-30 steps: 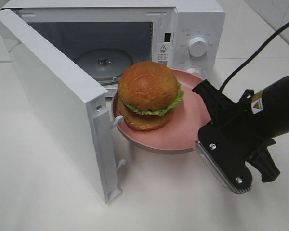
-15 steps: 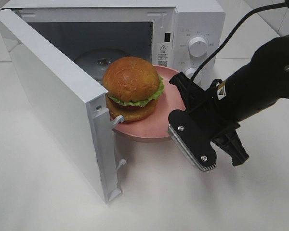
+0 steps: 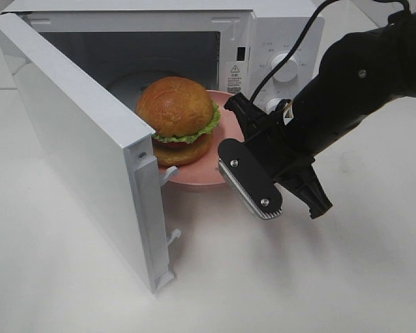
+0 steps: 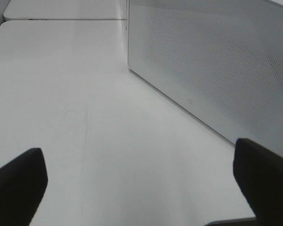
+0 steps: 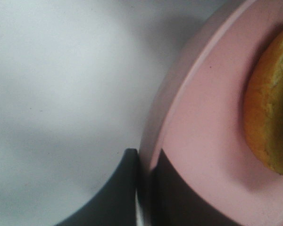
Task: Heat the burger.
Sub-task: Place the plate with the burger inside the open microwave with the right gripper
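Note:
The burger (image 3: 175,111), a golden-brown bun with green lettuce, sits on a round pink plate (image 3: 194,173). My right gripper (image 3: 230,132) is shut on the plate's right rim and holds it level at the open mouth of the white microwave (image 3: 277,41). In the right wrist view the gripper (image 5: 144,179) pinches the plate rim (image 5: 203,117), with the burger's edge (image 5: 271,117) beside it. My left gripper (image 4: 141,188) is open and empty above the bare table; it does not show in the exterior view.
The microwave door (image 3: 76,132) stands wide open on the left, close to the plate's left edge. The glass turntable (image 3: 128,87) lies inside. The left wrist view shows a white perforated microwave panel (image 4: 212,61). The table (image 3: 298,277) is white.
My right gripper has carried the plate and burger leftward and back, from in front of the control panel to the microwave's opening. The door has not moved.

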Robot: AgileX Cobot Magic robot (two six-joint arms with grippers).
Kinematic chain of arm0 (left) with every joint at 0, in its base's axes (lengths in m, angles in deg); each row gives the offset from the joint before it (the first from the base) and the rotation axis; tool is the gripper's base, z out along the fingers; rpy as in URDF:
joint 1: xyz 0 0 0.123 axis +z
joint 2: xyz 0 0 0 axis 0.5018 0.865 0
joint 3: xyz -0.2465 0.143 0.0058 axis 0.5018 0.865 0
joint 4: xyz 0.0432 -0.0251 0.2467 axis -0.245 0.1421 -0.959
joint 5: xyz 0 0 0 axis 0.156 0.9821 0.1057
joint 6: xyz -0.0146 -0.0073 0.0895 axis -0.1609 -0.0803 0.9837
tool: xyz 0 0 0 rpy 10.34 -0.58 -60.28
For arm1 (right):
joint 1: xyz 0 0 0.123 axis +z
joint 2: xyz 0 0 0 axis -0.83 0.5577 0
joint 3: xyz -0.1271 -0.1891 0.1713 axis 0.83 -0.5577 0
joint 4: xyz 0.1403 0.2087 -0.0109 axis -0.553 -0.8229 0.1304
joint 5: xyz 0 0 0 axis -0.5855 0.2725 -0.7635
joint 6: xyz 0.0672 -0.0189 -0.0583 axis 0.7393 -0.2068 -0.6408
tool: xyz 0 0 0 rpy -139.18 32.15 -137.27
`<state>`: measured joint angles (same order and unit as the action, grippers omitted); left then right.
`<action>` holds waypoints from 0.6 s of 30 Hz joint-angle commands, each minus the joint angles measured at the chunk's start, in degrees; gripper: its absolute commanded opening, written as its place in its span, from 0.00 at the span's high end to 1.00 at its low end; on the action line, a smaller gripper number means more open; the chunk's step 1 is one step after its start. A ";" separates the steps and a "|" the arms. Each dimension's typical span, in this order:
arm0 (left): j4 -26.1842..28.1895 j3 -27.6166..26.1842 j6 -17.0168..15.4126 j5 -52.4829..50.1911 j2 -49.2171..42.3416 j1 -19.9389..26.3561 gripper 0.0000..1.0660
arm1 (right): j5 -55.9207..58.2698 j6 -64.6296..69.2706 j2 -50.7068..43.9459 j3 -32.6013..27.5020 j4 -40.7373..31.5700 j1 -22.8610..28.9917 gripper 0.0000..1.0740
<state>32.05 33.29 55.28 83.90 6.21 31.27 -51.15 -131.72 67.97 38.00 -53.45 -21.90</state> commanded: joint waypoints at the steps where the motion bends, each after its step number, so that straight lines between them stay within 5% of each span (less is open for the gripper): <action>1: 0.00 0.11 -0.06 -0.80 -1.32 0.06 0.06 | -0.74 0.46 0.97 3.55 -0.52 0.17 1.00; 18: 0.00 0.11 -0.06 -0.80 -1.32 0.06 0.06 | 1.60 2.12 9.00 15.36 -1.95 0.17 1.00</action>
<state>32.05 33.29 55.28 83.90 6.21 31.27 -45.65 -131.72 76.68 51.01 -55.17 -21.32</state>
